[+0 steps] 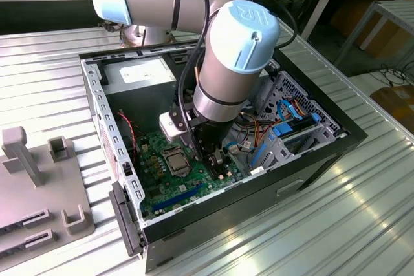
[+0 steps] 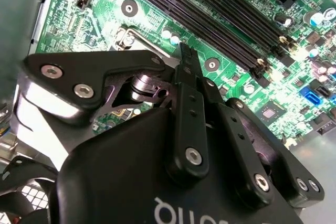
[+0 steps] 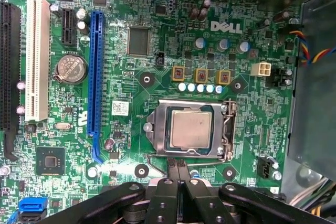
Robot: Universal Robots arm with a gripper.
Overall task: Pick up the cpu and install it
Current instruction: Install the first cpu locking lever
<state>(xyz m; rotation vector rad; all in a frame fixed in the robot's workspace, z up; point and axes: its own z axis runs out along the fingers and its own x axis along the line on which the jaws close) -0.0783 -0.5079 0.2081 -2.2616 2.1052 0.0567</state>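
Tool point(image 3: 178, 165) fingers pressed together, gripping nothing I can see.
Small flat silvery-grey square cpu point(image 3: 190, 129) sits in its metal-framed socket point(image 3: 227, 129) on my green circuit board point(image 3: 157, 35), just beside the fingertips.

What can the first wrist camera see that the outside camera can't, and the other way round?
First wrist view: up close, the silvery cpu lying in its metal-framed socket, a round coin battery, and the gripper, fingertips pressed together and holding nothing. Exterior view: the big grey arm, the whole computer case and the ribbed metal table. Both: the green circuit board with that socket.
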